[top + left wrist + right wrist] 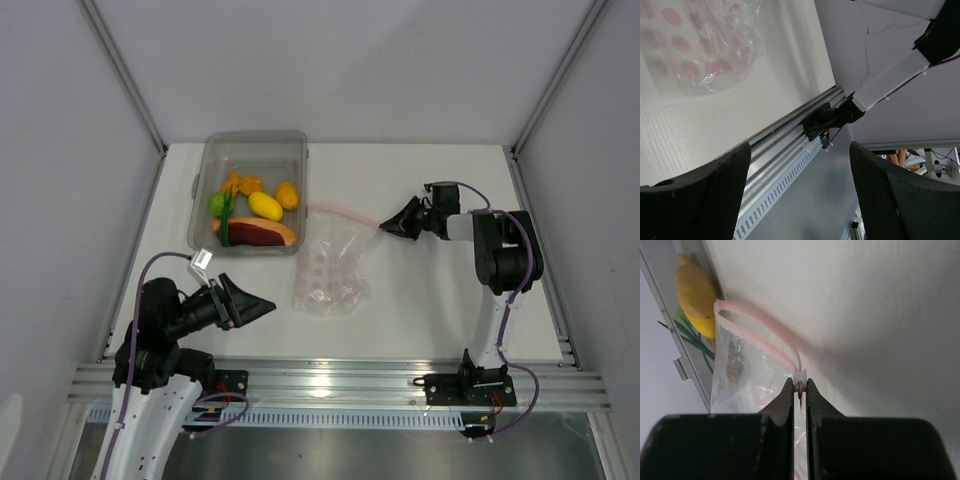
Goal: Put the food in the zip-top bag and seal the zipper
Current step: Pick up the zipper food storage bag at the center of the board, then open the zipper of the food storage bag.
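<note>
The food lies in a clear grey bin (255, 145) at the back left: a yellow lemon (265, 206), an orange fruit (288, 195), a green lime (217, 203), an orange cluster (243, 184) and a dark-red and tan slice (262, 231). The zip-top bag (325, 268) lies flat beside the bin, mouth toward the back and gaping. My right gripper (800, 383) is shut on the right end of the pink zipper (760, 322). My left gripper (264, 308) stands open and empty just left of the bag's lower part (695, 45).
The bin's right wall stands close to the bag's left edge. An aluminium rail (330, 385) runs along the table's near edge. Side walls close in the table left and right.
</note>
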Robot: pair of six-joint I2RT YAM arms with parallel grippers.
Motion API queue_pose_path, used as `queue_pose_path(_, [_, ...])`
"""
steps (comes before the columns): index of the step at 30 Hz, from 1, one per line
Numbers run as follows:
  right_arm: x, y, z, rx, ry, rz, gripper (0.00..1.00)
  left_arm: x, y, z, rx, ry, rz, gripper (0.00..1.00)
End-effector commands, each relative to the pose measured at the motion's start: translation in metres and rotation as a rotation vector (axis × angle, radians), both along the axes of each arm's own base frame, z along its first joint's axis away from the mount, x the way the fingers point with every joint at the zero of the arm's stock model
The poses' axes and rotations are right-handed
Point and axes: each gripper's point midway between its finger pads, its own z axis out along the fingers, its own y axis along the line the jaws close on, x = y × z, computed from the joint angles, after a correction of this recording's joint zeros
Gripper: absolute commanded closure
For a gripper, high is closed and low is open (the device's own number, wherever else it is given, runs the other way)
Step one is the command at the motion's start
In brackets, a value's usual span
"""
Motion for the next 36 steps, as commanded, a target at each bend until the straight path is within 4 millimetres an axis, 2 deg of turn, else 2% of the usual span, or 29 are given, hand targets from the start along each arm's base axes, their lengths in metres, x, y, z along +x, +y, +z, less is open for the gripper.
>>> queue_pose_path(1, [0.014,-0.007,0.053,-0.006,-0.159,0.019,1.00,0.003,-0.005,0.025,-0.022,-0.042,-0.043,0.19])
queue_pose_path(2, [0.015,-0.010,0.075,-0.023,-0.212,0.014,1.00,0.004,-0.005,0.028,-0.021,-0.043,-0.043,0.19])
queue_pose_path(3, [0.010,-0.015,0.079,-0.068,-0.219,0.026,1.00,0.005,-0.005,0.029,-0.020,-0.038,-0.043,0.19])
queue_pose_path(4, [0.012,-0.017,0.093,-0.099,-0.259,0.027,1.00,0.007,-0.006,0.034,-0.024,-0.047,-0.042,0.20])
queue_pose_path(5, [0.007,-0.021,0.112,-0.143,-0.284,0.017,1.00,0.011,-0.007,0.034,-0.025,-0.029,-0.042,0.20])
queue_pose_path(8, [0.001,-0.026,0.148,-0.240,-0.406,0.037,1.00,0.019,-0.013,0.044,-0.038,-0.011,-0.049,0.21])
queue_pose_path(9, [-0.008,-0.029,0.169,-0.277,-0.463,0.049,1.00,0.022,-0.015,0.046,-0.039,-0.006,-0.054,0.21])
queue_pose_path(12, [-0.025,-0.032,0.193,-0.350,-0.531,0.044,1.00,0.027,-0.029,0.061,-0.043,0.040,-0.067,0.24])
queue_pose_path(13, [-0.035,-0.032,0.218,-0.364,-0.610,0.043,1.00,0.028,-0.033,0.063,-0.041,0.052,-0.072,0.25])
queue_pose_path(14, [-0.046,-0.023,0.223,-0.366,-0.640,0.069,1.00,0.022,-0.042,0.070,-0.045,0.051,-0.114,0.25])
queue_pose_path(15, [-0.053,-0.018,0.233,-0.372,-0.679,0.079,1.00,0.028,-0.047,0.073,-0.043,0.077,-0.098,0.25])
queue_pose_path(16, [-0.066,-0.013,0.251,-0.387,-0.756,0.103,1.00,0.028,-0.051,0.074,-0.042,0.094,-0.101,0.25])
queue_pose_path(17, [-0.081,0.003,0.255,-0.383,-0.787,0.157,1.00,0.024,-0.057,0.075,-0.041,0.106,-0.120,0.25])
queue_pose_path(18, [-0.090,0.011,0.262,-0.382,-0.819,0.184,1.00,0.024,-0.060,0.082,-0.058,0.114,-0.116,0.25])
queue_pose_path(19, [-0.103,0.019,0.272,-0.375,-0.861,0.213,1.00,0.027,-0.061,0.080,-0.055,0.127,-0.101,0.24])
queue_pose_path(20, [-0.113,0.026,0.274,-0.383,-0.893,0.254,1.00,0.027,-0.062,0.080,-0.058,0.138,-0.094,0.24])
queue_pose_path(21, [-0.130,0.044,0.273,-0.366,-0.917,0.319,1.00,0.028,-0.062,0.079,-0.070,0.163,-0.077,0.24])
queue_pose_path(23, [-0.151,0.056,0.279,-0.356,-0.965,0.369,1.00,0.029,-0.058,0.075,-0.080,0.173,-0.039,0.24])
queue_pose_path(24, [-0.168,0.069,0.272,-0.339,-0.969,0.421,1.00,0.029,-0.055,0.070,-0.083,0.202,-0.013,0.24])
queue_pose_path(26, [-0.185,0.073,0.273,-0.353,-0.994,0.435,1.00,0.028,-0.049,0.065,-0.098,0.215,0.031,0.24])
queue_pose_path(27, [-0.203,0.085,0.271,-0.341,-1.008,0.483,1.00,0.027,-0.048,0.064,-0.116,0.249,0.049,0.24])
queue_pose_path(28, [-0.212,0.088,0.265,-0.349,-1.008,0.501,1.00,0.024,-0.046,0.054,-0.112,0.285,0.062,0.24])
queue_pose_path(30, [-0.227,0.089,0.264,-0.384,-1.035,0.504,1.00,0.017,-0.042,0.056,-0.156,0.323,0.079,0.25])
queue_pose_path(31, [-0.245,0.099,0.259,-0.375,-1.047,0.549,1.00,0.015,-0.040,0.050,-0.162,0.347,0.089,0.25])
queue_pose_path(32, [-0.257,0.101,0.261,-0.392,-1.074,0.551,1.00,0.010,-0.036,0.055,-0.198,0.349,0.102,0.25])
queue_pose_path(33, [-0.253,0.094,0.262,-0.422,-1.076,0.518,1.00,0.008,-0.034,0.054,-0.209,0.355,0.111,0.25])
queue_pose_path(34, [-0.267,0.100,0.261,-0.420,-1.096,0.540,1.00,0.006,-0.031,0.054,-0.216,0.357,0.122,0.25])
queue_pose_path(35, [-0.267,0.096,0.257,-0.451,-1.096,0.518,1.00,0.003,-0.026,0.052,-0.220,0.365,0.149,0.25])
queue_pose_path(36, [-0.275,0.095,0.261,-0.439,-1.114,0.515,1.00,0.001,-0.024,0.052,-0.220,0.367,0.153,0.25])
